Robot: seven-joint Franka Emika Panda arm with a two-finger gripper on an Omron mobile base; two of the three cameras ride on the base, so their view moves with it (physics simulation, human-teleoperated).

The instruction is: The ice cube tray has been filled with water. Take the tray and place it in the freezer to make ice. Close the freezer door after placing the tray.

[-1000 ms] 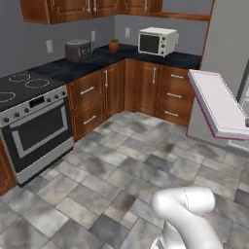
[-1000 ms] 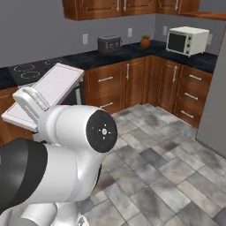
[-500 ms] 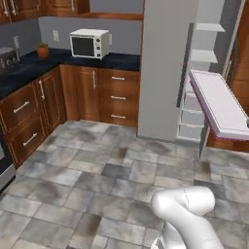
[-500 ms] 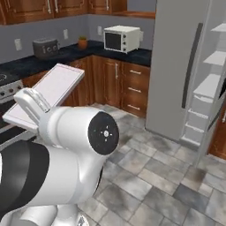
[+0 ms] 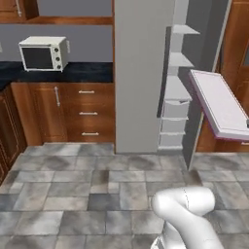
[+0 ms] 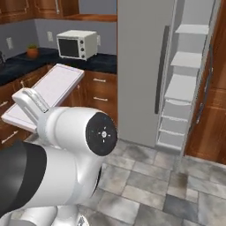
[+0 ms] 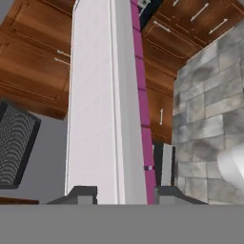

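The freezer (image 5: 143,73) stood ahead w/ its narrow door (image 6: 207,84) swung open, white shelves (image 6: 183,86) showing inside; the wide door (image 6: 143,66) was shut. Wood cabinets (image 5: 73,114) ran along the left under a dark bench (image 5: 73,72) w/ a microwave (image 5: 43,53) on it. The tray (image 5: 219,104) was up off the floor, tilted, right of the open shelves. The pincer (image 7: 121,193) was clamped on the tray's near end, one finger (image 7: 81,194) each side.

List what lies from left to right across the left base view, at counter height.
Microwave → wood drawers → closed grey fridge door → white freezer shelves → open freezer door → ice cube tray, held up at the right edge.
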